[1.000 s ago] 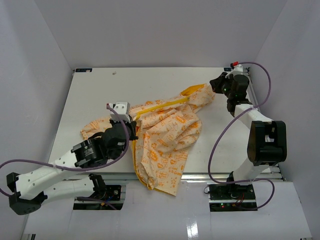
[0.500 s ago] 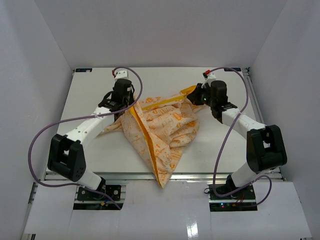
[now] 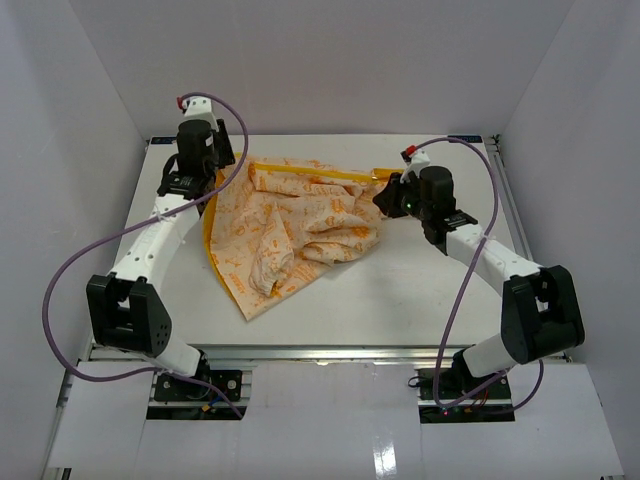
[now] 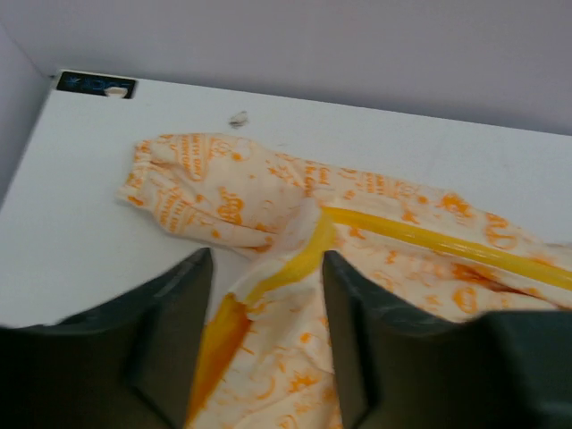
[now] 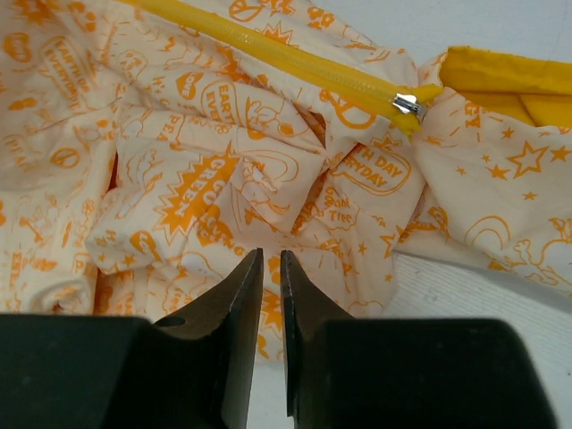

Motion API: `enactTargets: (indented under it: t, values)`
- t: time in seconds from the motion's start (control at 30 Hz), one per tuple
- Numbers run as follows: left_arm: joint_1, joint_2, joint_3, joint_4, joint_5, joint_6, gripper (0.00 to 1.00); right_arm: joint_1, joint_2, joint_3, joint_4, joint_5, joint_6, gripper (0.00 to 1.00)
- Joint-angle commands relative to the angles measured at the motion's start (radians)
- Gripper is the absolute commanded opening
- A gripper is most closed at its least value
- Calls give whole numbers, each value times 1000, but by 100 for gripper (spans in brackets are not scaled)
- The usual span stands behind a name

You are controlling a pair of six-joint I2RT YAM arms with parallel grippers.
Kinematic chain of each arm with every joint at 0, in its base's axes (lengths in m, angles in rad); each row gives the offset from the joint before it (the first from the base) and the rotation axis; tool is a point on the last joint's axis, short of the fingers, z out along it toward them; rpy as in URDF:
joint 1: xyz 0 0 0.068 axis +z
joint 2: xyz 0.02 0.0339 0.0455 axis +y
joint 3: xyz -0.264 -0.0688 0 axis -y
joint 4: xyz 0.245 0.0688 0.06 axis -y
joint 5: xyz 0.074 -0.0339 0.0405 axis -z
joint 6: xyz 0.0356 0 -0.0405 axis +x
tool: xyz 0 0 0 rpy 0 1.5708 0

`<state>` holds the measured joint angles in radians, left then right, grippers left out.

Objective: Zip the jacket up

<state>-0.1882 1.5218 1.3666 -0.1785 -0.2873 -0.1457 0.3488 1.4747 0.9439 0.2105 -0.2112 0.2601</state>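
**Left gripper wide, right gripper almost closed, jacket crumpled on the table**

Left gripper (image 4: 265,268) is up by the far-left corner of the table (image 3: 450,290). Its two dark fingers (image 4: 170,331) stand well apart. The wrist view shows jacket cloth and a strip of yellow in the gap between them, but the fingers do not pinch it.

The right gripper (image 5: 270,259) is at the right end of the jacket (image 3: 300,220), toward the far edge of the table. Its fingers are almost together, with only a thin slit between them, and nothing is in the slit. It is hard to tell how high the tips are, or if they touch the crumpled cloth.

The jacket lies on the table, more on the far side than the near side. It is cream-white with orange pictures and words all over it. It reaches from the left gripper across to the right gripper, and one pointed corner stretches down toward the near edge. The cloth is bunched up in many folds.

A yellow zipper edge (image 5: 295,58) runs along the far side of the jacket. At its right end sits a small silver zipper pull (image 5: 408,105) – right beside a patch of bright yellow lining (image 5: 509,76).
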Motion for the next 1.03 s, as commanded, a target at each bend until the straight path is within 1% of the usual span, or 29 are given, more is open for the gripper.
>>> enactTargets:
  t: [0.0, 0.03, 0.07, 0.1, 0.17, 0.27, 0.33, 0.37, 0.4, 0.43, 0.5, 0.57, 0.67, 0.7, 0.8, 0.87, 1.0]
  values:
    - [-18, -104, -34, -40, 200, -17, 76, 33, -46, 16, -67, 59, -37, 34]
    - [-18, -130, -50, -39, 217, -24, 86, 44, -50, 23, -89, 84, -45, 39]
    - [-19, -147, -56, -46, 227, -31, 90, 63, -58, 29, -104, 107, -51, 44]
    - [-19, -181, -63, -66, 251, -43, 96, 83, -74, 30, -133, 135, -61, 55]
    - [-20, -221, -58, -119, 287, -81, 98, 107, -129, 19, -164, 197, -61, 90]
    - [-37, -315, -120, -146, 439, -153, 98, 153, -230, 4, -222, 293, -33, 90]
    - [-81, -393, -192, -96, 517, -213, 98, 179, -288, -5, -299, 330, -15, 90]
    - [-108, -464, -260, -37, 574, -240, 98, 198, -322, -11, -331, 346, -9, 90]
    - [-133, -507, -359, 20, 600, -264, 98, 209, -369, -16, -375, 359, -6, 90]
    - [-156, -542, -403, 53, 605, -287, 98, 219, -390, -24, -394, 364, -4, 90]
    - [-218, -623, -487, 85, 560, -314, 98, 251, -470, -55, -418, 386, -1, 90]
    - [-255, -683, -567, 120, 542, -331, 98, 270, -531, -69, -460, 414, 6, 90]
    - [-291, -746, -677, 239, 572, -368, 98, 276, -588, -88, -497, 409, -3, 90]
    - [-298, -768, -714, 266, 584, -371, 98, 277, -621, -116, -483, 379, -20, 90]
    - [-303, -804, -756, 277, 578, -350, 98, 277, -724, -194, -416, 336, -31, 90]
    - [-303, -821, -774, 277, 572, -339, 98, 277, -754, -224, -382, 331, -31, 90]
    - [-304, -849, -790, 287, 580, -331, 98, 277, -785, -231, -390, 337, -38, 90]
